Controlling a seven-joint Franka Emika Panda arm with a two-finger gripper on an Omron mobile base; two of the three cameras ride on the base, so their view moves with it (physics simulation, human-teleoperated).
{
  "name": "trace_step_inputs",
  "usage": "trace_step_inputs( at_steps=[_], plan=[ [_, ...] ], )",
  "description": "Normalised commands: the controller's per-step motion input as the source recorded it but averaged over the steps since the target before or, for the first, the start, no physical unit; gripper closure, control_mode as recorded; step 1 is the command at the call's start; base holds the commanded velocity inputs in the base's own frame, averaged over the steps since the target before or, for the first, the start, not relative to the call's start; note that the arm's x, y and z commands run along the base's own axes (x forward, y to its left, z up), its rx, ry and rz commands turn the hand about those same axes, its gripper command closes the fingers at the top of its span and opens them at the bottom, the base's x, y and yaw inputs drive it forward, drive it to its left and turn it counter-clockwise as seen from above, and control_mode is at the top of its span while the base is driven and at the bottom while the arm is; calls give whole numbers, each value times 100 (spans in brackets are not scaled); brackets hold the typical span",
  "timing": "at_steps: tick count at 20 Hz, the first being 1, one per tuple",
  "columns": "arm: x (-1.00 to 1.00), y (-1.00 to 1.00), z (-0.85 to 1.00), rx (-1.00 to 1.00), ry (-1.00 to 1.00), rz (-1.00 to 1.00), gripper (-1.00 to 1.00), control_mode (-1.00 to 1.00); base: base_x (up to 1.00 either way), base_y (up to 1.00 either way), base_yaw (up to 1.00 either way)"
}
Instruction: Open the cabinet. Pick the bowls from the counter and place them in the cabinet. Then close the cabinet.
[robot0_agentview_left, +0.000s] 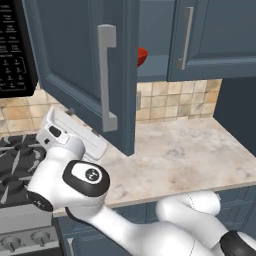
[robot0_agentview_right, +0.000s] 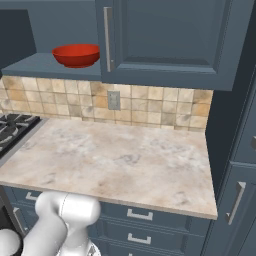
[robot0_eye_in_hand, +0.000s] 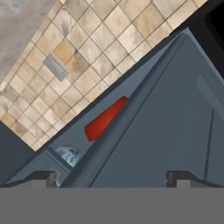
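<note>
The red bowl (robot0_agentview_right: 76, 55) is seen at the upper left of the right base view, resting on the floor of the cabinet (robot0_agentview_right: 45, 66), and its rim peeks out past the edge of the open left door (robot0_agentview_left: 82, 70) at the upper middle of the left base view. In the hand view the white bowl with blue pattern (robot0_eye_in_hand: 68, 154) is glimpsed at the lower left, inside the cabinet beside the red one, partly hidden by the door edge. The tabletop (robot0_agentview_right: 120, 160) is shown bare of bowls, so placing is judged done and closing is judged to be the step left.

The tool (robot0_eye_in_hand: 113, 178) is held wide open with nothing between its fingertips (robot0_eye_in_hand: 43, 177), which are seen at the bottom of the hand view, close against the door's panel. The right door (robot0_agentview_right: 170, 35) is shut.

Several risks are judged from here. If the door is pushed near its hinge side, it may barely swing, and the fingers may slide along the smooth panel. If the long silver bar handle (robot0_agentview_left: 106, 77) is caught by the arm, the door may be pulled wider instead. The red bowl sits near the front edge of the opening, so it could be struck by the closing door, and the door could be left ajar.
</note>
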Motion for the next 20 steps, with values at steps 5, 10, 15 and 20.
trace_step_inputs(
  at_steps=[5, 10, 15, 20],
  plan=[
    [4, -43, 21, 0, 3, 0, -100, -100, 0, 0, 0],
    [29, -35, 15, 0, 2, 0, -100, -100, 0, 0, 0],
    [56, -31, 21, 0, 6, 0, -100, -100, 0, 0, 0],
    [79, -31, 21, 0, 8, 0, -100, -100, 0, 0, 0]
  ],
)
